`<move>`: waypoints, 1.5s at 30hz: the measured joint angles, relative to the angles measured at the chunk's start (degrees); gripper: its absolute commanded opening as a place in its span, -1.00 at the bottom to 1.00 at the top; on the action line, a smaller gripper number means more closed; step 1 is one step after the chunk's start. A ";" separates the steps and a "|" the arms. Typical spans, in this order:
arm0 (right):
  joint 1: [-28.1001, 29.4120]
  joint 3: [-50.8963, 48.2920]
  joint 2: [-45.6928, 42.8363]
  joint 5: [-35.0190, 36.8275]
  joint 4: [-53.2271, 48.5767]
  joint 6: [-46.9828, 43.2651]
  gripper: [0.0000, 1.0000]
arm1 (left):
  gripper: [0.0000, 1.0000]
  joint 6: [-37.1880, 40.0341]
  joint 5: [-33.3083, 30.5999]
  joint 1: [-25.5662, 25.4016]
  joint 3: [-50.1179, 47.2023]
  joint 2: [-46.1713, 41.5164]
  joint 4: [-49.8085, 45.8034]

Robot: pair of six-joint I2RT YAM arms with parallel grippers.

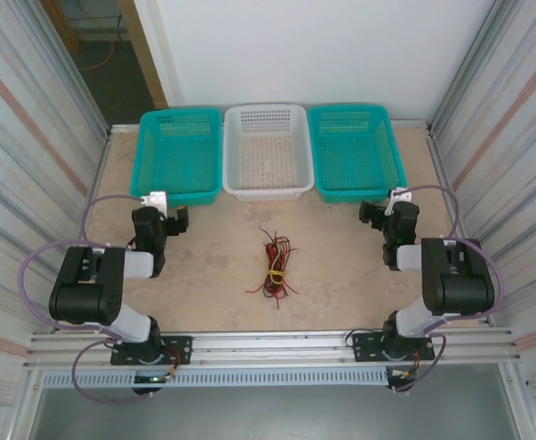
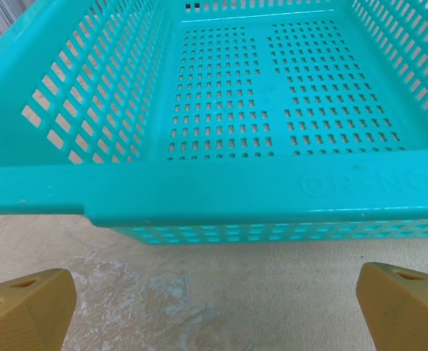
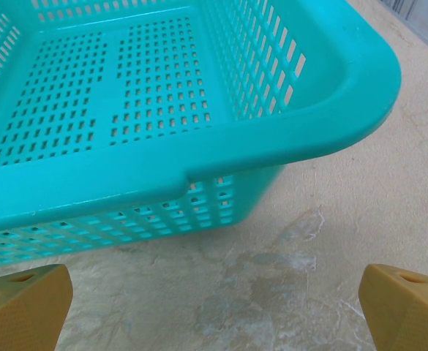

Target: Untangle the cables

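Cables (image 1: 275,264): red, black, yellow wires, tangled in one bundle, lying mid-table, before white basket (image 1: 267,188).

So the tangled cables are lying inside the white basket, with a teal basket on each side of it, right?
No. The cables lie on the table in front of the white basket, not inside it; the top external view shows this. The rest is right.

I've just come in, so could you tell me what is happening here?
Nothing is being handled yet. The cables lie in a tangled bundle on the table, untouched. The left gripper is open, facing the left teal basket; the right gripper is open, facing the right teal basket.
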 measured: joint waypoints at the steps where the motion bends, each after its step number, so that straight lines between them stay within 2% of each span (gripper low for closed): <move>1: 0.00 0.00 0.00 0.00 0.00 0.00 0.98 | 0.97 0.02 0.00 0.00 0.00 0.00 0.00; 14: 0.02 0.00 -0.02 0.20 -0.09 0.00 0.98 | 0.97 0.07 0.04 -0.02 0.07 -0.15 -0.33; 18: 0.17 1.70 -2.19 2.34 -6.58 0.24 0.98 | 0.92 0.63 -2.34 -2.19 3.76 -4.74 -10.56; 21: 0.81 6.47 -6.99 5.49 -16.83 1.68 0.98 | 0.91 0.59 -8.31 -6.78 6.78 -11.23 -16.63; 24: 3.23 7.52 -14.27 9.18 -21.35 2.58 0.98 | 0.88 -1.75 -15.96 -12.76 9.20 -17.25 -22.67; 27: 5.40 7.50 -20.33 11.54 -26.32 4.35 0.98 | 0.87 -6.95 -20.98 -18.40 11.02 -22.45 -29.92; 30: 5.53 7.48 -24.44 13.11 -32.52 6.69 0.98 | 0.84 -14.36 -22.67 -21.57 11.13 -27.19 -37.05; 34: 6.03 7.85 -28.70 13.97 -41.79 11.58 0.98 | 0.80 -23.19 -22.56 -24.44 10.93 -32.76 -46.56; 37: 7.10 11.13 -29.86 15.10 -52.46 18.67 0.98 | 0.83 -26.12 -20.68 -29.18 10.82 -36.33 -50.95; 41: 7.06 13.51 -30.86 10.40 -60.37 25.33 0.98 | 0.83 -28.24 -15.15 -36.22 11.61 -36.74 -54.49; 43: 12.13 14.14 -30.84 10.86 -64.74 27.63 0.98 | 0.79 -28.98 -11.74 -39.01 12.92 -33.81 -55.39; 45: 21.42 15.28 -30.77 12.63 -69.13 29.90 0.99 | 0.77 -29.77 -9.01 -42.16 14.75 -28.61 -55.87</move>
